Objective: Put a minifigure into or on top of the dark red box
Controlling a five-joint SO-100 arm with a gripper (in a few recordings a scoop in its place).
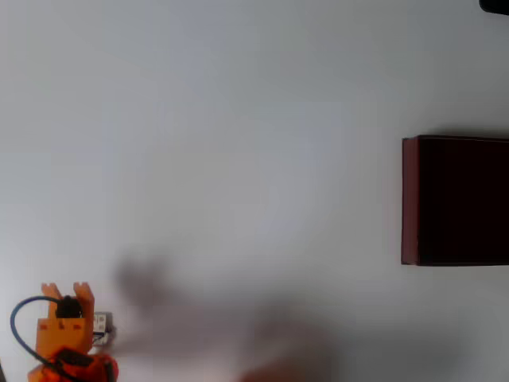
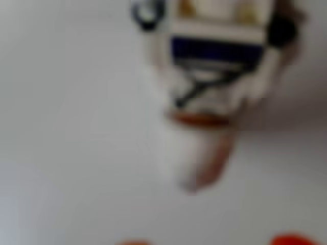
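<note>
The minifigure shows close and blurred in the wrist view, white with a dark blue band and black marks, lying on the white table. Two orange fingertips peek in at the bottom edge, wide apart, so my gripper is open with only bare table between them; the figure lies just beyond them. Seen from overhead, the minifigure is a tiny pale speck against the right side of the orange arm at the bottom left. The dark red box, near-black inside, stands far off at the right edge.
A wide stretch of white table lies between the arm and the box. A blue cable loops off the arm's left side. Soft shadows fall along the bottom edge. A dark object sits in the top right corner.
</note>
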